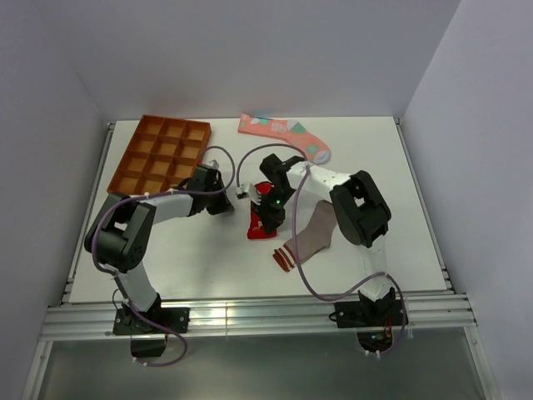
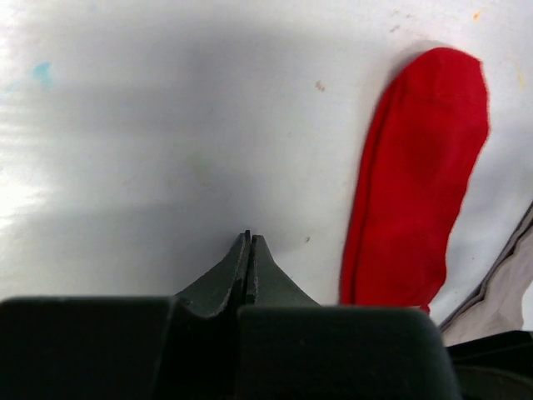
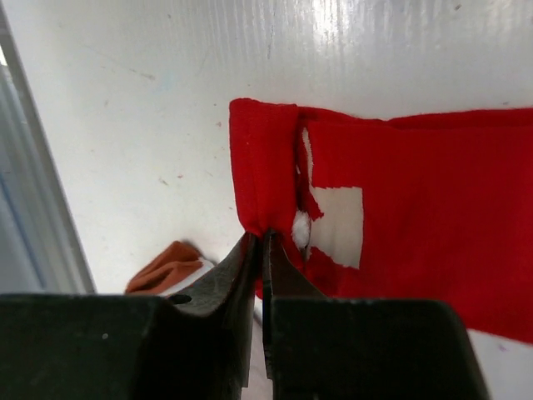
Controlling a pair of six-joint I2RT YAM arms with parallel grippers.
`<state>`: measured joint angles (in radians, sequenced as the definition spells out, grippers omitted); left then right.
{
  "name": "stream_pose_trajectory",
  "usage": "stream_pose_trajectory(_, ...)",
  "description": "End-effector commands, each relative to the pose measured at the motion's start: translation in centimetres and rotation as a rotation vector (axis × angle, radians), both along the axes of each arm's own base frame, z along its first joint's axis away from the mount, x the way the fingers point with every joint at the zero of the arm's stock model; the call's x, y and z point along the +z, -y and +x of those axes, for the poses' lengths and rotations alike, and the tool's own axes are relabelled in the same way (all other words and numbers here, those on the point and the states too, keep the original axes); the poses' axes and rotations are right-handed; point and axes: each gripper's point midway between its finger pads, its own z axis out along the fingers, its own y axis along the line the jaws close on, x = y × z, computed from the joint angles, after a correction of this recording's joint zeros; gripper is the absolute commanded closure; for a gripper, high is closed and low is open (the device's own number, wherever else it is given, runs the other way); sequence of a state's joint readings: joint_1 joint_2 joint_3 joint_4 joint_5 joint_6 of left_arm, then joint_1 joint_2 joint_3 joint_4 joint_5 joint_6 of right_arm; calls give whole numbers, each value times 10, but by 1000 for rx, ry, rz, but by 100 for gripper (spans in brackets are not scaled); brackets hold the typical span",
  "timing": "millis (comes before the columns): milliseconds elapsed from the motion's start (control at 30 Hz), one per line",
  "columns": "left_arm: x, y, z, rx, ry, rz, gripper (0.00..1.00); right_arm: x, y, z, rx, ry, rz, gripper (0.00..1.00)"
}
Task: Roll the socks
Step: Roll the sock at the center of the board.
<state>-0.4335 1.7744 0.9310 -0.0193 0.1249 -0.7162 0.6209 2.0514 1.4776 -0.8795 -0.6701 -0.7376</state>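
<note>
The red sock (image 1: 256,225) with a white mark (image 3: 337,223) lies flat in the middle of the table. My right gripper (image 1: 266,215) is above it and is shut on the edge of its folded end (image 3: 265,237). My left gripper (image 1: 231,200) is shut and empty (image 2: 249,237), just left of the red sock (image 2: 420,192), without touching it. The grey-brown sock (image 1: 310,236) with a striped cuff lies to the right of the red one. The salmon-pink sock (image 1: 283,133) with teal and white patches lies at the far edge.
A brown compartment tray (image 1: 162,154) stands at the far left. White walls close in the table on three sides. A metal rail (image 1: 250,317) runs along the near edge. A bit of brown fabric (image 3: 166,265) shows beside my right fingers.
</note>
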Motion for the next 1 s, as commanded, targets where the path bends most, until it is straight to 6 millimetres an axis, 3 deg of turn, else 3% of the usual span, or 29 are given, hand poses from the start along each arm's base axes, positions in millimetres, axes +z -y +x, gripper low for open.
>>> stream_pose_trajectory(0, 20, -2, 3, 37, 76, -11, 100, 6, -1, -18, -35, -184, -12, 100)
stream_pose_trajectory(133, 36, -1, 2, 49, 167, -52, 97, 4, 1, -18, -64, -270, -10, 100)
stream_pose_trajectory(200, 39, 0, -7, 44, 197, -69, 94, 3, 3, -17, -87, -305, -12, 100)
stream_pose_trajectory(233, 54, 9, -6, 18, 260, -101, 90, 5, 1, -15, -89, -317, 1, 100)
stream_pose_trajectory(400, 63, 36, -28, -141, 367, -109, 75, -3, 10, -13, -107, -370, -21, 100)
stream_pose_trajectory(600, 65, 72, -55, -343, 443, -160, 64, 0, 11, -7, -140, -426, -22, 100)
stream_pose_trajectory(700, 65, 81, -69, -412, 467, -188, 60, -1, 14, -9, -145, -458, -21, 100)
stream_pose_trajectory(967, 70, 97, -80, -527, 552, -280, 55, 6, 20, -12, -138, -554, 10, 100)
